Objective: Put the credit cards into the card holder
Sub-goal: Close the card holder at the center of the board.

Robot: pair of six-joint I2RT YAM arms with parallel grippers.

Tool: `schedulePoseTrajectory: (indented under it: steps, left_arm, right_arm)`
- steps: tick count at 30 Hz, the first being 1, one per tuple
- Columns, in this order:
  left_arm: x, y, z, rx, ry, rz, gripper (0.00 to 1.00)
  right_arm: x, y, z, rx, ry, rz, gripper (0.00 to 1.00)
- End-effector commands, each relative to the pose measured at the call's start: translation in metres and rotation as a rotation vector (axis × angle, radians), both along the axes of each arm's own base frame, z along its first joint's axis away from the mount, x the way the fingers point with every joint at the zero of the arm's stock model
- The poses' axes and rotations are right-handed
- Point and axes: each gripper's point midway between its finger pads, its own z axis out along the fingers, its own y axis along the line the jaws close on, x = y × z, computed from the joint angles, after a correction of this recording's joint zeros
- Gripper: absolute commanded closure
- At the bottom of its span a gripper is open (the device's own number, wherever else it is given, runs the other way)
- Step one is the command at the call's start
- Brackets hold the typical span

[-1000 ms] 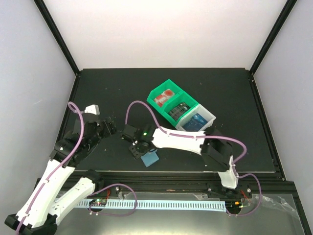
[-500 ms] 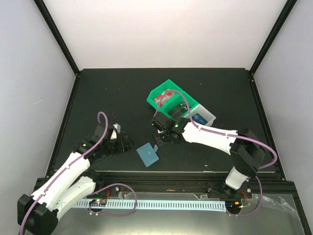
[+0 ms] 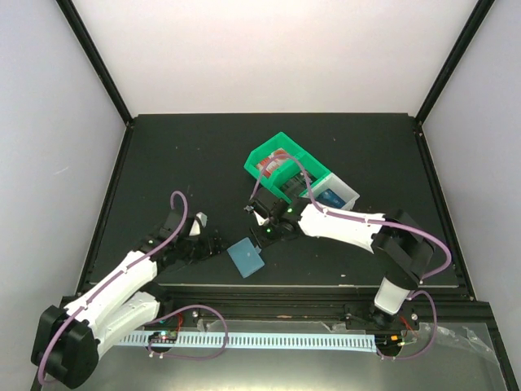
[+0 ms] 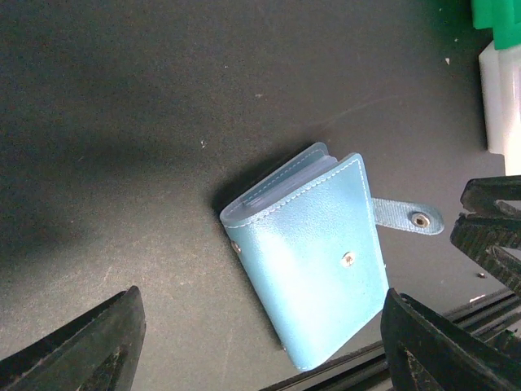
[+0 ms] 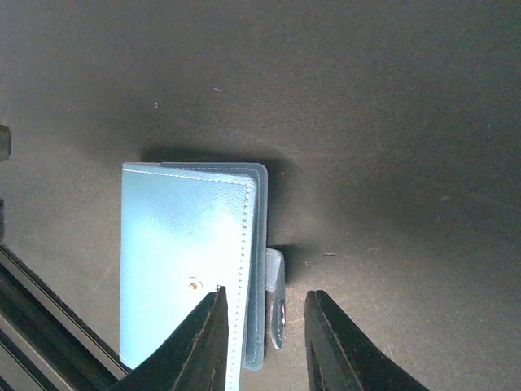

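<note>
Card holder (image 5: pixel 183 261), blue and folded shut, lies flat on the dark surface (image 5: pixel 366 122) just under the right claw (image 5: pixel 266 295). That claw's jaws stand a narrow gap apart and grip nothing. In the right wrist view the holder's clasp tab (image 5: pixel 275 297) shows in the gap between them; whether a finger touches it I cannot tell. The tab hangs loose, away from the stud (image 4: pixel 348 259) on the cover.

The left claw (image 4: pixel 260 297) is spread wide and holds nothing. From the top camera it sits at 10 o'clock of the holder, near it but apart, with the right claw at 1 o'clock.

Farther out, at 1 o'clock of the holder, stand a green bin (image 3: pixel 262 153) and a white bin (image 3: pixel 348 194), touching. A red-and-white card (image 3: pixel 269 168) lies in the green bin, partly under the right arm's cable (image 3: pixel 303 173). A blue card (image 3: pixel 330 198) lies in the white one, its pale print too small to read.
</note>
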Motion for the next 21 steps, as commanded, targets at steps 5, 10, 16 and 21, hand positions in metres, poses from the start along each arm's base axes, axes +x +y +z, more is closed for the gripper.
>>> schedulePoseTrajectory:
  steps: [5,10,16,21]
  left_arm:
    - [0.001,-0.004,-0.010,-0.005,0.016,-0.010,0.19]
    - [0.000,-0.003,-0.013,0.000,0.018,-0.010,0.20]
    - [-0.001,-0.003,-0.015,0.001,0.022,-0.011,0.20]
    - [-0.007,-0.009,-0.024,-0.017,0.050,-0.018,0.19]
  right_arm:
    - [0.001,0.004,-0.014,-0.010,0.025,0.004,0.79]
    - [0.001,0.001,-0.017,-0.027,0.024,-0.002,0.85]
    - [-0.001,0.003,-0.015,-0.006,0.036,-0.003,0.99]
    - [-0.001,0.005,-0.013,0.012,0.040,-0.023,0.99]
